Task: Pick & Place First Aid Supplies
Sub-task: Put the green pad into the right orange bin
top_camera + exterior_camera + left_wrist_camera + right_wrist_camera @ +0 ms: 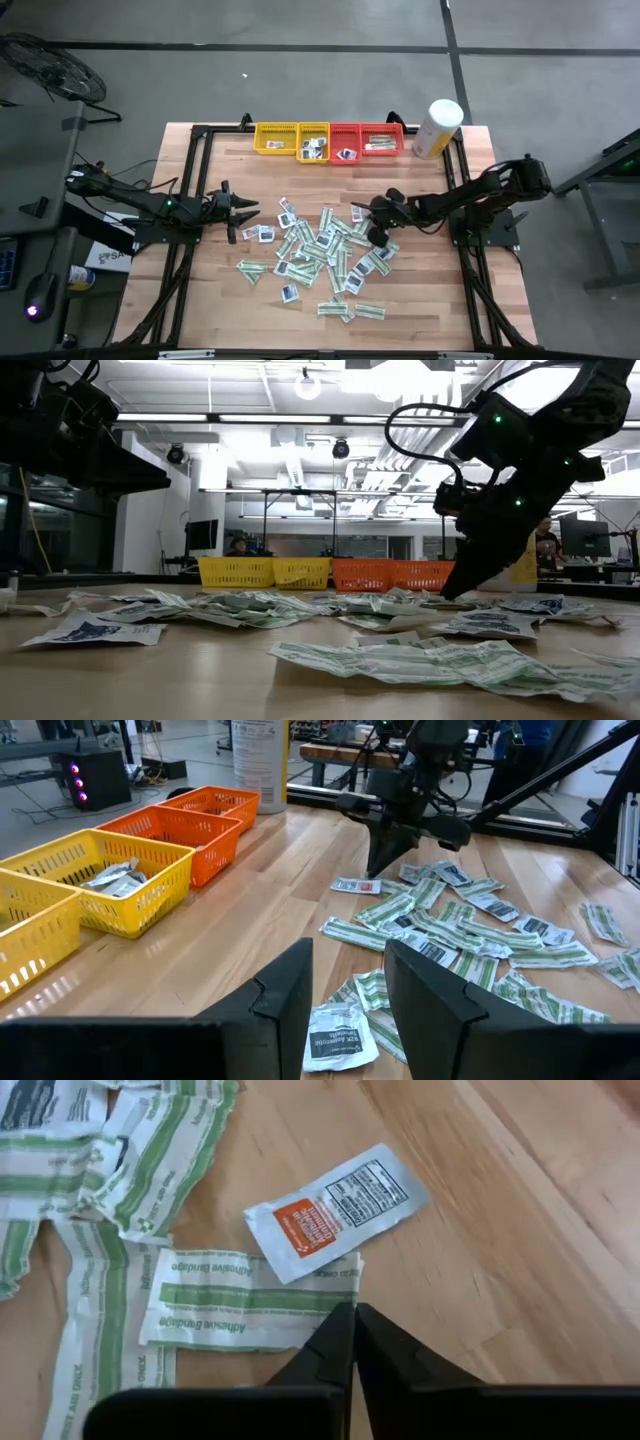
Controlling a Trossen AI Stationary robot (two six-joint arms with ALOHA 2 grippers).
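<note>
Several first aid supplies (325, 255), white-and-green strips and small white squares, lie scattered flat on the wooden table. My right gripper (352, 1315) points steeply down at the pile's right side (378, 238), shut at the end of a white-and-green bandage packet (250, 1295). Next to that packet lies a white-and-orange packet (335, 1210). My left gripper (250, 215) waits open and roughly level at the pile's left, with nothing between its fingers (290, 995). My right gripper comes slanting down from the table's right side, and its shut fingertips meet on the short end (345, 1295) of the white-and-green bandage packet. The fingers themselves hide the place of contact. The packet lies flat on the table.
Two yellow trays (277, 138) and two red trays (365, 138) stand in a row at the far edge, some with packets inside. A tall white-and-yellow canister (437, 128) stands to their right. Bare wood lies between the trays and the pile.
</note>
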